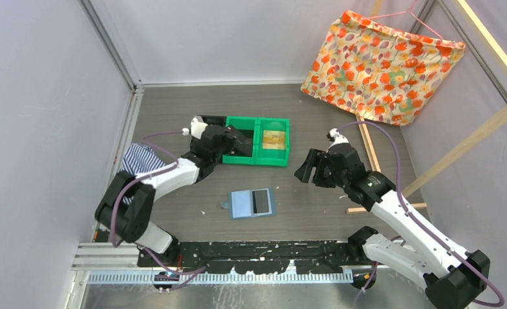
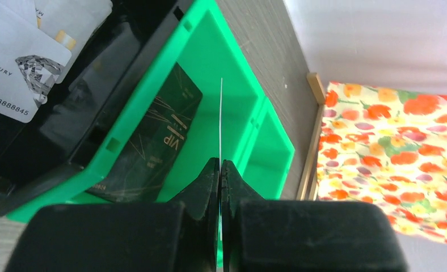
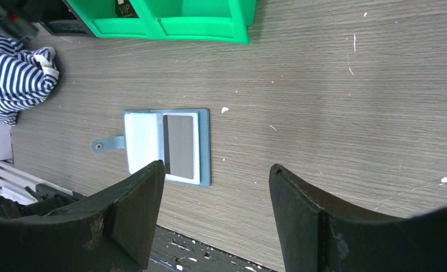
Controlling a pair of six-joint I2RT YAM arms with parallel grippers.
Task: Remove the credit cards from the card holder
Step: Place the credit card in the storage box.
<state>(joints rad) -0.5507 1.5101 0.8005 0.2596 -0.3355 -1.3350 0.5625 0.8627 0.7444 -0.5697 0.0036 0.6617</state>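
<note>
Now the left pincer (image 2: 220,162) is pressed together on a thin white card (image 2: 221,116). The card is seen edge-on, sticking straight out past the fingertips over a compartment of a green bin (image 2: 153,93). Below and just left of that card, a dark VIP card (image 2: 165,139) lies in the same compartment. Farther left of the pincer, a black tray (image 2: 91,107) holds more pale cards (image 2: 25,62). The right pincer (image 3: 216,168) hangs spread and empty above the surface (image 3: 334,113). The holder (image 3: 142,141) lies open beyond its left finger, apart from it, with a dark card (image 3: 180,144) in its right half.
</note>
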